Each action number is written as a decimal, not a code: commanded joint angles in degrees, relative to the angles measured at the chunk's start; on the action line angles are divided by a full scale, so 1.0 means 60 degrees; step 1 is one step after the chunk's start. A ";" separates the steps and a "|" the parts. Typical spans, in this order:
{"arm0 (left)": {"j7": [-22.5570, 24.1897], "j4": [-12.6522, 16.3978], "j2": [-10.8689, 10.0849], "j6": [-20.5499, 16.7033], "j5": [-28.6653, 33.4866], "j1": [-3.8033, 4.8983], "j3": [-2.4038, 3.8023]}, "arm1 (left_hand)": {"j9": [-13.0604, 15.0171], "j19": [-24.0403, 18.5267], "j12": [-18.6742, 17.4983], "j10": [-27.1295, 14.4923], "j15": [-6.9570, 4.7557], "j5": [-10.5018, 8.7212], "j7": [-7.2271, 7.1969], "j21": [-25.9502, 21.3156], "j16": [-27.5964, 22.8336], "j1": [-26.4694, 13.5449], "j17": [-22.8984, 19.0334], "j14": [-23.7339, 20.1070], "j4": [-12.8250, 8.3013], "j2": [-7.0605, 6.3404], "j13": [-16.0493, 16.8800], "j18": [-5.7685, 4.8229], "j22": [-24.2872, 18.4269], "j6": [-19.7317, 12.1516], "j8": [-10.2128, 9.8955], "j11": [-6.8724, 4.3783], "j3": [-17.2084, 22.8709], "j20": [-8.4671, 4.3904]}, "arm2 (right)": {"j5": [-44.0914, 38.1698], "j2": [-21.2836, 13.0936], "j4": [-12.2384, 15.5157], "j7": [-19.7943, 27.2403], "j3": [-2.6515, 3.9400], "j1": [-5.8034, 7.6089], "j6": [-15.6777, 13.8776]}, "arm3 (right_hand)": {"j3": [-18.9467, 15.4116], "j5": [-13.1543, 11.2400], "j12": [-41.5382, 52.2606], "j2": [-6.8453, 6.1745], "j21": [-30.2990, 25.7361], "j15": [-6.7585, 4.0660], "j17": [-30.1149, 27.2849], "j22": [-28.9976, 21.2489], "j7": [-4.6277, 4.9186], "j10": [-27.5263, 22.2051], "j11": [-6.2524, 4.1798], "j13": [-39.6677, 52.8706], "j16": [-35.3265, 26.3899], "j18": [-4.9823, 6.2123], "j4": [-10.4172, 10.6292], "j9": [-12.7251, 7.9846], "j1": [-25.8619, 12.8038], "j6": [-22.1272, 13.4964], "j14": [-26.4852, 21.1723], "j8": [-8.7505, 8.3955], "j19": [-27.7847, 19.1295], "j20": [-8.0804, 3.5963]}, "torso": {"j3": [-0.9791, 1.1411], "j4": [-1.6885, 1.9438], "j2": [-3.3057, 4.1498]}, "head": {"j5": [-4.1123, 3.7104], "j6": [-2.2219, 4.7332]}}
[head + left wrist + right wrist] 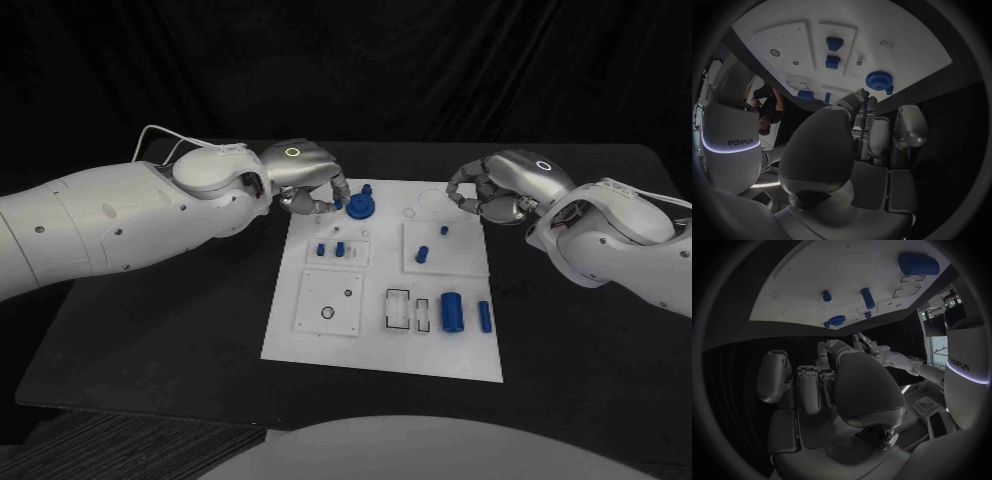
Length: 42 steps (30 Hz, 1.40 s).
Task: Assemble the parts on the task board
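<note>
Black table (159,330) spreads under the white board (382,355), which lies lengthwise in the middle between the two arms. Several blue parts sit on the board: a round gear-like piece (361,207) with a short stem stands at the far left corner, two small pegs (330,249) stand in a raised oblong plate in front of it, another peg (423,254) stands in the plate to the right, and a thick cylinder (451,311) lies beside a thinner rod (485,316) near the right edge. A flat square plate with a small ring hole (327,312) lies at the near left, and outlined rectangular slots (405,309) sit just beside the cylinder.

The left hand (306,180) hovers at the far left corner of the board, its fingers curled downward just beside the gear piece; the left wrist view shows the fingers (878,137) drawn together with a small blue part between them, and the gear piece (877,80) lying past their tips, apart from them. The right hand (498,190) hangs over the far right corner, fingers curled in and holding nothing; its wrist view shows the board (811,285) beyond the fingertips (808,385).

Both hands are smooth silver metal with dark padded fingers; the board is matte white, the parts glossy blue plastic.
</note>
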 commanded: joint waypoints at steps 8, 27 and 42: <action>0.0000 -0.0143 0.0028 0.0635 -0.0016 -0.0096 0.0004 | -0.0029 -0.0132 -0.0123 0.0041 0.0009 -0.0092 -0.0035 -0.0192 -0.0126 -0.0064 -0.0119 -0.0108 0.0052 -0.0005 -0.0038 -0.0091 0.1255 -0.0009 -0.0066 -0.0024 -0.0035 0.0000 | 0.0078 0.0021 -0.0019 -0.0113 0.0006 -0.0053 0.0057 | 0.0070 0.0064 0.0034 -0.0054 -0.0057 -0.0071 0.2094 0.1624 0.0006 0.1001 -0.0054 0.2515 -0.0020 0.0077 0.0012 0.0014 0.0002 0.0082 0.0895 0.0029 0.0013 -0.0007 | -0.0017 0.0029 0.0000 | -0.0006 -0.0002; -0.0072 -0.0557 0.0336 0.0572 -0.0016 -0.0448 0.0003 | -0.0050 -0.0150 -0.0189 0.0068 0.0024 -0.0175 -0.0014 -0.0225 -0.0159 -0.0075 -0.0170 -0.0144 0.0068 0.0000 -0.0066 -0.0089 0.1252 -0.0047 -0.0079 -0.0007 -0.0049 0.0004 | 0.0089 0.0053 -0.0051 -0.0104 0.0006 -0.0060 0.0060 | 0.0089 0.0067 0.0034 -0.0048 -0.0067 -0.0071 0.2094 0.1621 0.0006 0.1001 -0.0053 0.2515 -0.0021 0.0078 0.0000 0.0014 0.0011 0.0077 0.0895 0.0027 0.0009 -0.0007 | -0.0002 -0.0003 0.0002 | 0.0013 -0.0002; -0.0103 -0.0609 0.0439 0.0653 -0.0016 -0.0558 0.0003 | -0.0057 -0.0168 -0.0200 0.0084 0.0030 -0.0187 -0.0005 -0.0264 -0.0191 -0.0074 -0.0224 -0.0172 0.0069 0.0000 -0.0069 -0.0083 0.1243 -0.0064 -0.0085 0.0000 -0.0052 0.0005 | 0.0089 0.0063 -0.0056 -0.0101 0.0006 -0.0061 0.0070 | 0.0089 0.0067 0.0034 -0.0048 -0.0067 -0.0071 0.2094 0.1621 0.0006 0.1001 -0.0053 0.2515 -0.0021 0.0078 0.0000 0.0014 0.0011 0.0077 0.0895 0.0027 0.0009 -0.0007 | 0.0009 0.0013 0.0016 | -0.0015 -0.0002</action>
